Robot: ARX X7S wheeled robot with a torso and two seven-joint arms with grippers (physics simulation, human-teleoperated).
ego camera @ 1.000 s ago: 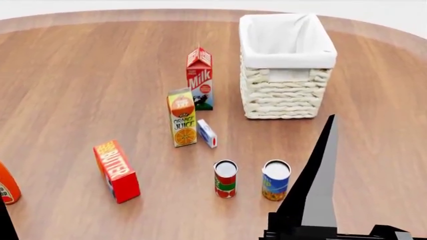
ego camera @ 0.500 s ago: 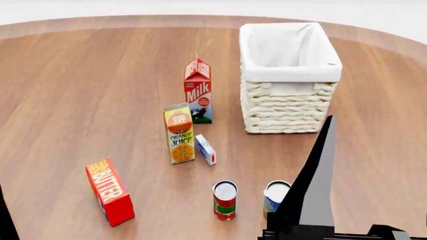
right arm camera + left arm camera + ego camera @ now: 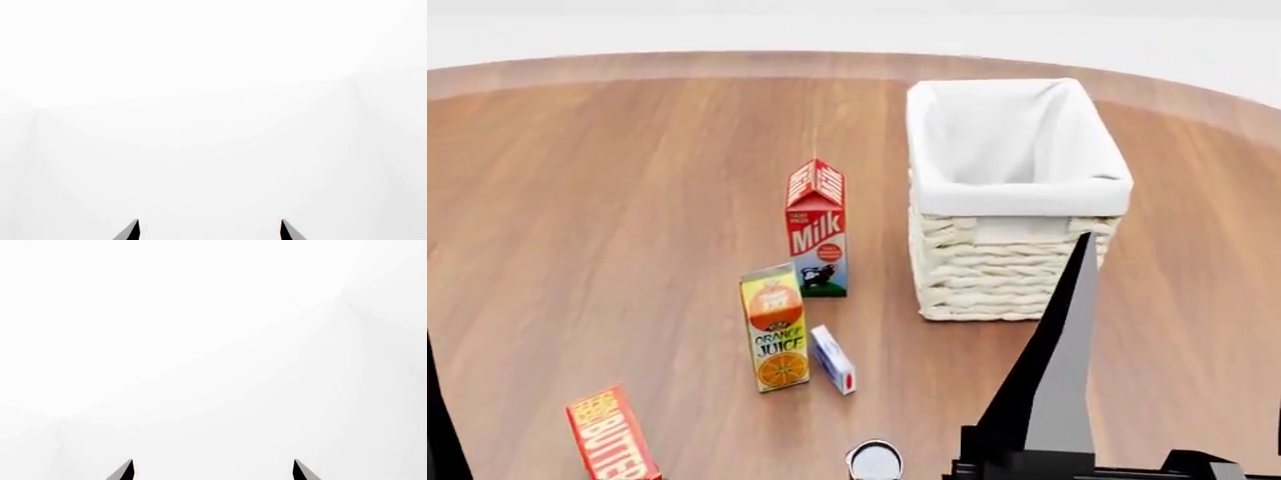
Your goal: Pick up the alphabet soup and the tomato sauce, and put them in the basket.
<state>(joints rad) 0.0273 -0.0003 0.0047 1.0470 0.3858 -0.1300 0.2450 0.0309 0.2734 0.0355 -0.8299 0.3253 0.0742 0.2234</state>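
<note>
The cream woven basket (image 3: 1014, 270) with its white liner stands at the back right of the wooden table, and no can shows inside it. At the head view's bottom edge only the silver top of the tomato sauce (image 3: 874, 461) shows, with its label cut off. The alphabet soup is out of view. My right arm (image 3: 1052, 390) rises as a dark wedge in front of the basket's near right corner. Both wrist views face blank white. The left gripper (image 3: 213, 471) and the right gripper (image 3: 209, 231) each show two fingertips wide apart with nothing between them.
A milk carton (image 3: 817, 229) stands left of the basket. An orange juice carton (image 3: 775, 328) and a small white box (image 3: 833, 360) are nearer. A red butter box (image 3: 610, 435) lies at the front left. My left arm (image 3: 439, 425) edges the frame.
I have moved forward toward the table, so everything on it slid down the frame. The blue-labelled can and the orange bottle have left the view, and the red-and-green can has dropped to the bottom edge.
</note>
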